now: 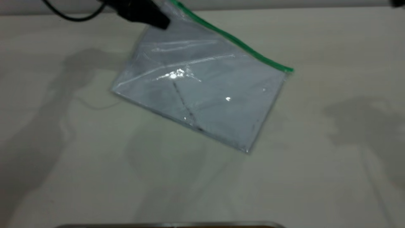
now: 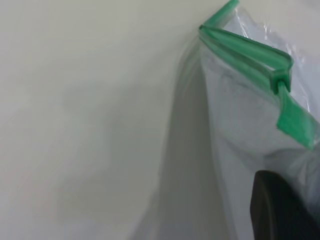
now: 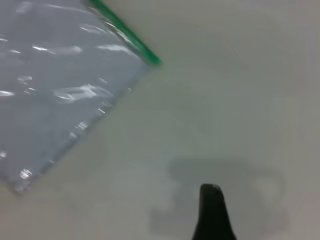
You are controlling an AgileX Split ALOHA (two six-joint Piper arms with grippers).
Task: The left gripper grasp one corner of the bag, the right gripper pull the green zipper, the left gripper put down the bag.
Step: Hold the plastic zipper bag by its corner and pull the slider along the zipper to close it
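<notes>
The bag (image 1: 202,91), a clear pouch with a white sheet and a dark diagonal line, hangs tilted above the table, its lowest corner near the surface. The green zipper (image 1: 234,39) runs along its upper right edge. My left gripper (image 1: 158,19) is shut on the corner at the zipper's top end and holds the bag up. In the left wrist view the zipper's two green tracks (image 2: 245,47) stand apart beside a small slider tab (image 2: 282,82). My right gripper (image 3: 212,207) hovers over bare table to the right of the bag (image 3: 60,90), apart from it.
The pale table (image 1: 332,164) spreads all round the bag, with arm shadows at left and right. A grey metal edge (image 1: 171,225) lies along the front. A black cable (image 1: 72,15) trails from the left arm at the back.
</notes>
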